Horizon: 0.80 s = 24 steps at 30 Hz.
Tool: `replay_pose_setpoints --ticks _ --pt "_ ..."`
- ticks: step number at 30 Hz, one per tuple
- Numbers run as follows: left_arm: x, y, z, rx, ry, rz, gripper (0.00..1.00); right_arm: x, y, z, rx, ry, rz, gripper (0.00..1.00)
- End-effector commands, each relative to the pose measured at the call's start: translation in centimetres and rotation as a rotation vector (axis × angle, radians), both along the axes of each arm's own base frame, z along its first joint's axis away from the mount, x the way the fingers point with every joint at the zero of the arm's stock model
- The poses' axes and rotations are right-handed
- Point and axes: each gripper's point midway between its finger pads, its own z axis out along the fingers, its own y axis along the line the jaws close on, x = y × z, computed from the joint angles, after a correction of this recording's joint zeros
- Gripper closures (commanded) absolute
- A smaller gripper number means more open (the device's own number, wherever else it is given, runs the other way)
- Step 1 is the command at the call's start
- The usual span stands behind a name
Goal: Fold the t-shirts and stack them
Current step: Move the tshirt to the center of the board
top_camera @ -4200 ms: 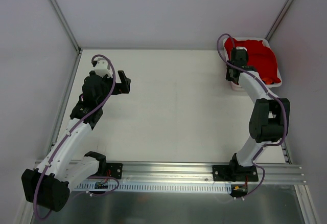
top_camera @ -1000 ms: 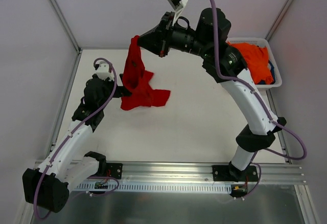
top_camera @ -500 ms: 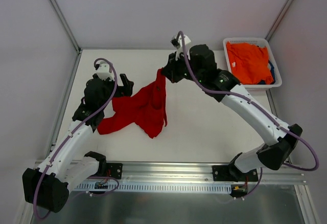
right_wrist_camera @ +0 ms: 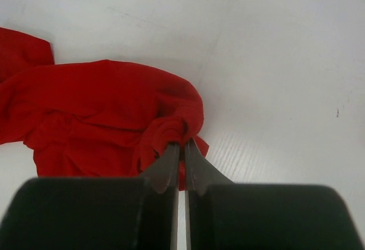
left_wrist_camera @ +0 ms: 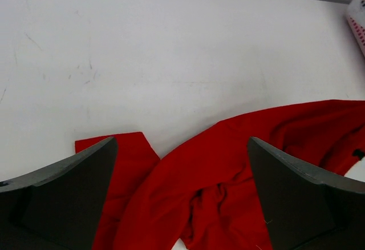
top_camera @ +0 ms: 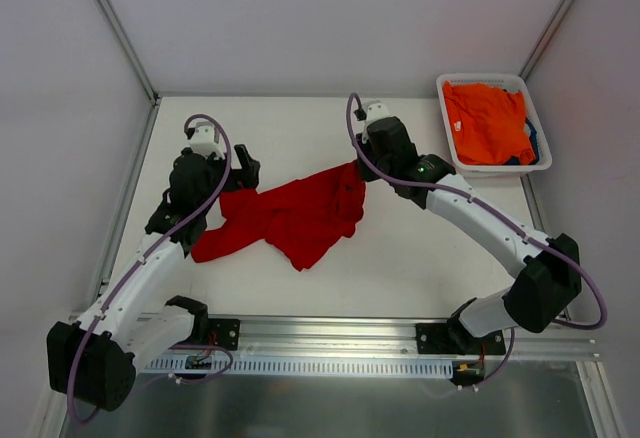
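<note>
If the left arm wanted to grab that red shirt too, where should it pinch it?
Probably the flap at the red shirt's left end: it lies spread with a free edge on bare table. Come straight down with the open left fingers, opposite where the right fingers pinch.

At centre left of the top view, a bright red t-shirt (top_camera: 295, 216) sprawled rumpled and unfolded on the desk (top_camera: 400, 248), one flap trailing toward lower left. Upper right edge bunched and pinched between the right fingers (right_wrist_camera: 165, 167). At upper right, a bright orange t-shirt (top_camera: 487, 123) heaped in the basket (top_camera: 480, 78), a sliver of dark blue cloth (top_camera: 530, 143) showing along its right side.
</note>
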Motion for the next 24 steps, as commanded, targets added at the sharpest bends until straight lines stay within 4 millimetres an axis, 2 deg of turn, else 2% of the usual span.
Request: replay_pose_setpoints --ticks 1,3,4,6,12,19,24 --pt "0.3 1.7 -3.6 0.014 0.101 0.139 0.01 0.7 -1.3 3.7 0.051 -0.106 -0.053 1.00" --pt "0.4 3.5 -5.4 0.040 0.156 0.255 0.02 0.6 -1.6 4.0 0.058 -0.109 -0.056 1.00" --pt "0.1 4.1 -7.3 0.076 0.225 0.286 0.02 0.6 -1.5 3.9 0.059 -0.108 -0.054 1.00" --pt "-0.1 5.3 -9.4 0.124 0.299 0.358 0.02 0.5 -1.8 3.8 0.064 -0.102 -0.059 1.00" --pt "-0.5 7.6 -12.9 0.242 0.442 0.494 0.02 0.2 -2.6 3.0 0.083 -0.085 -0.068 1.00" --pt "0.5 8.3 -13.8 0.302 0.469 0.534 0.05 -0.1 -3.4 2.9 0.106 -0.083 -0.068 1.00" --pt "2.4 7.9 -14.0 0.327 0.464 0.527 0.08 -0.4 -3.6 3.0 0.124 -0.082 -0.057 1.00"
